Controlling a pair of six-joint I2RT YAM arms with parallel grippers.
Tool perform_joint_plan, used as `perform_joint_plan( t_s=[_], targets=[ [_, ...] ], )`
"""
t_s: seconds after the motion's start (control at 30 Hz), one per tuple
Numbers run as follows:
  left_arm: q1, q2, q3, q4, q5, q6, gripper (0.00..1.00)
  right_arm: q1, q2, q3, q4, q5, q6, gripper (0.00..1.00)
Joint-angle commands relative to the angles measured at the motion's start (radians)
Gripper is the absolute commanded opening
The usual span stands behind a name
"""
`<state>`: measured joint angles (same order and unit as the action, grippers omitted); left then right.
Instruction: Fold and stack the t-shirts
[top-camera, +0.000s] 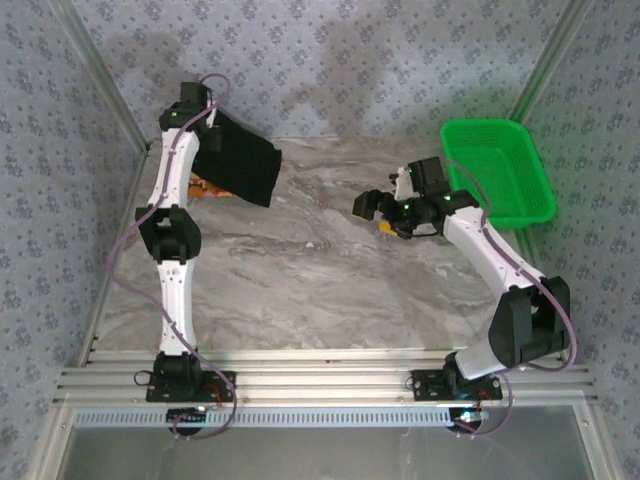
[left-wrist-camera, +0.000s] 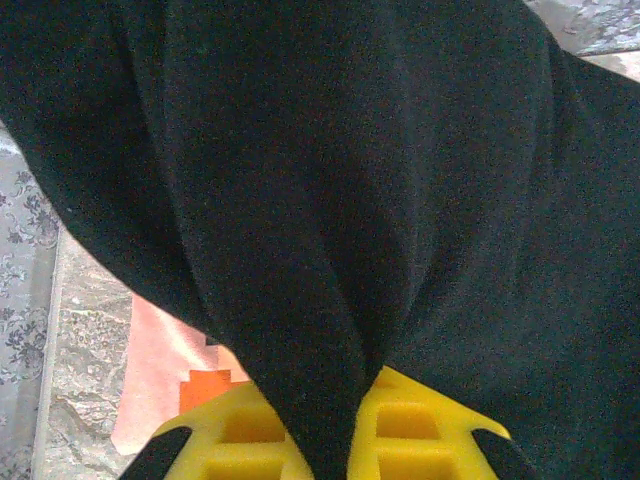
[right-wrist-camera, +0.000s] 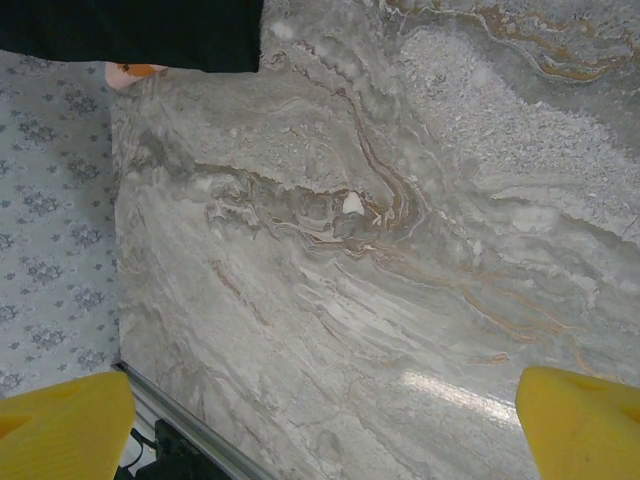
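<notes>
Both arm bases are bolted to the metal rails (top-camera: 320, 380) at the near edge. My right arm bends up from its base and reaches left. The right pincer (top-camera: 375, 207) hovers over the marble table (top-camera: 320, 290) right of centre, released, yellow pads (right-wrist-camera: 60, 425) wide apart, nothing between them. My left arm stretches up the left side, elbow mid-table. The left pincer (top-camera: 205, 128) is over the far-left corner, clenched on a bunched fold of the black t-shirt (top-camera: 245, 162), which hangs from it. The pink t-shirt (left-wrist-camera: 165, 355) lies flat on the table beneath it, orange print showing. The green basket (top-camera: 500, 170) is far right. Floral wallpaper (top-camera: 350, 60) lines the walls around the table.
</notes>
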<state>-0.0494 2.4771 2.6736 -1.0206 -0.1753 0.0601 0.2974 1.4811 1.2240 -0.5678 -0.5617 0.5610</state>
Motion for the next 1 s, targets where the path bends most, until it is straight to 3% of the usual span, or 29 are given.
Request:
perform_joint_plan(
  t_s=[0.0,0.53,0.97],
  targets=[
    [0.014,-0.065,0.045,0.04,0.038,0.008,0.03,0.013,0.023,0.041,-0.001,-0.02,0.014,1.0],
    [0.143,-0.025,0.046,0.061,0.196,-0.053,0.03,0.041,0.092,0.105,-0.028,0.001,0.011,1.0],
    [0.224,0.028,-0.009,0.126,0.449,-0.158,0.04,0.063,0.149,0.153,-0.058,0.013,0.019,1.0]
  ],
)
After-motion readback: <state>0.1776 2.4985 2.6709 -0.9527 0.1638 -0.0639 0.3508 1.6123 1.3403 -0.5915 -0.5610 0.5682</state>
